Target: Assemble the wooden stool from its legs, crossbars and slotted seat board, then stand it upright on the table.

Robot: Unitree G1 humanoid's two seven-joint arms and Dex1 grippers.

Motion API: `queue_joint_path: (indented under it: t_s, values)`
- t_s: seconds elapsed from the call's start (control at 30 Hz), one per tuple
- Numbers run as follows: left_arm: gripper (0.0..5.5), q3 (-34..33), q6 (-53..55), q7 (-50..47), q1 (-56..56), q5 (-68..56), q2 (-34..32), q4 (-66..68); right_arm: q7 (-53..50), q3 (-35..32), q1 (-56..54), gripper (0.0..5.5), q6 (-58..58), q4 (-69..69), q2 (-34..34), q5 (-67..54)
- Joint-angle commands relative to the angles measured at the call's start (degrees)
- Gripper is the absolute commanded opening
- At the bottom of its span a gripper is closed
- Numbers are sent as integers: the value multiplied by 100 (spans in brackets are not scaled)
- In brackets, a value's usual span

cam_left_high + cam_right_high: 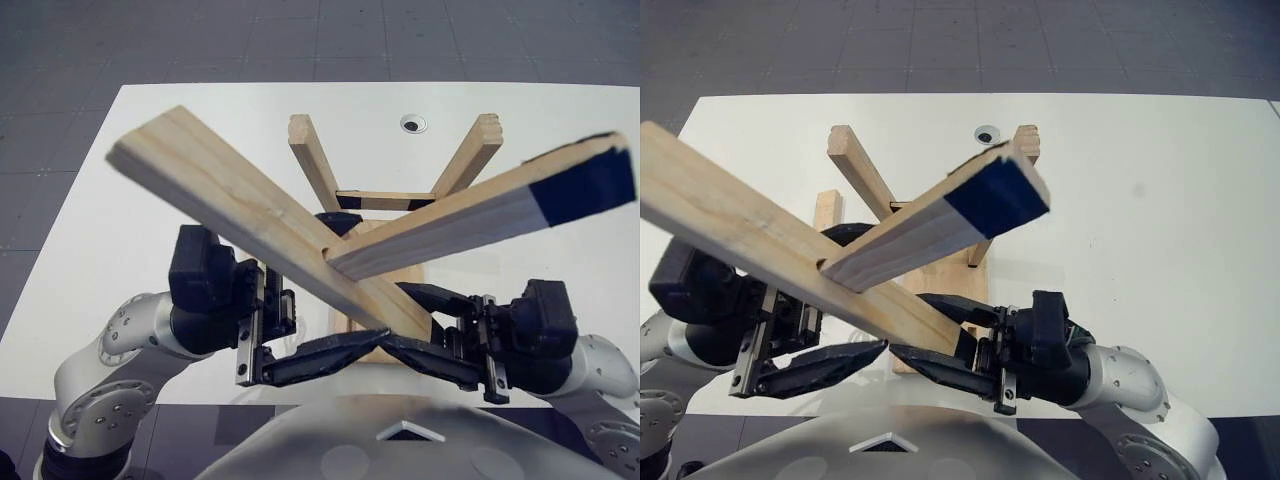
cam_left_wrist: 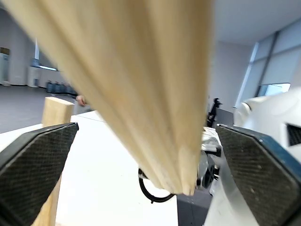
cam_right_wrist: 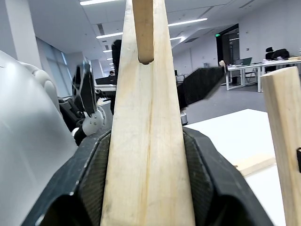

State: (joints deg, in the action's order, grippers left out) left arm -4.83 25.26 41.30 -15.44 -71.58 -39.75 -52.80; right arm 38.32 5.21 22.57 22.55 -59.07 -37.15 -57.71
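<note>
A long wooden leg and a crossbar join in a T, raised over the near table edge. The slotted leg (image 1: 230,190) runs from upper left down to my right gripper (image 1: 395,315), which is shut on its lower end (image 3: 148,141). The blue-tipped crossbar (image 1: 480,215) sits in that slot (image 1: 330,255). My left gripper (image 1: 368,280) is open, and its fingers (image 2: 33,165) straddle the wood without touching it. Behind, two more legs (image 1: 315,165) stand in a V joined by a crossbar (image 1: 385,200), on the seat board (image 1: 345,322).
The white table (image 1: 160,260) has a round cable hole (image 1: 413,123) at the back. Its front edge lies just under both grippers. Bare surface stretches to the left and right of the stool. Grey tiled floor surrounds the table.
</note>
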Motion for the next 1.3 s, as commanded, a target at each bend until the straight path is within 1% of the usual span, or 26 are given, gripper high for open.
queue_joint_path:
  t_s: [0.03, 0.07, 0.1, 0.23, 0.53, 0.73, 0.93, 1.03, 1.13, 1.3]
  values:
    - [550, -8, 61, 702, -119, -35, -183, 84, 21, 88, -283, 203, 140, 63, -97, -230]
    - [550, -20, 62, 857, -132, -57, -201, 115, 31, 132, -331, 203, 165, 114, -91, -229]
    - [524, -23, 62, 964, -138, -60, -210, 142, 46, 188, -380, 203, 196, 147, -86, -233]
    - [463, -35, 37, 1104, -141, -75, -152, 198, 25, 383, -527, 203, 274, 175, -54, -182]
    - [308, 34, -58, 840, 14, 23, 183, 315, -15, 826, -613, 203, 311, 196, 54, 126]
    - [216, 73, -57, 765, 4, 28, 283, 254, -95, 876, -642, 203, 284, 191, 107, 152]
    - [211, 73, -131, 818, -34, -19, 400, 221, -290, 864, -680, 203, 307, 274, 264, -269]
    - [211, 87, -191, 826, -12, -136, 528, 218, -318, 1042, -699, 203, 419, 446, 403, -623]
    - [211, 86, -162, 770, 48, -223, 592, 243, -273, 1317, -707, 203, 511, 660, 534, -424]
    - [211, 2, -101, 809, -35, -202, 475, 224, -312, 1199, -770, 203, 507, 632, 503, -501]
